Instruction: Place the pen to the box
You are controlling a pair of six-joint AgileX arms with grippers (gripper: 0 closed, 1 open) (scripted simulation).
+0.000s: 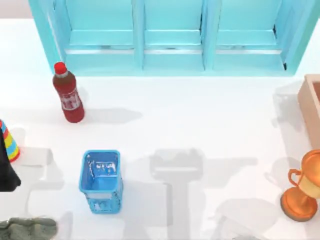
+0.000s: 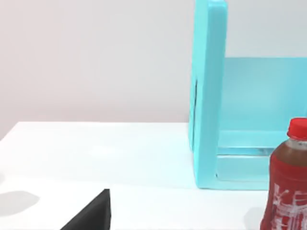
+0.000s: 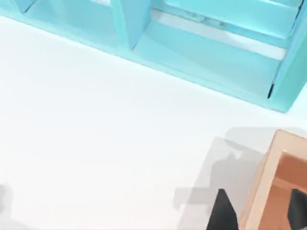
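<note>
The box (image 1: 307, 107): the right tool (image 3: 259, 213) hangs over its wall, fingers spread wide, nothing between them. It stands at the right edge of the tabletop (image 1: 200, 130). Whether the pen already lies inside I cannot tell; if so, little remains. The left arm (image 1: 7, 167) is parked at the left edge.

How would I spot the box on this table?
Start at the big turquoise shelf along the table's far edge and follow it to the right. The box sits at the table's right edge, cut off there. Unlike the blue mesh basket, it is tan with thick straight walls.
</note>
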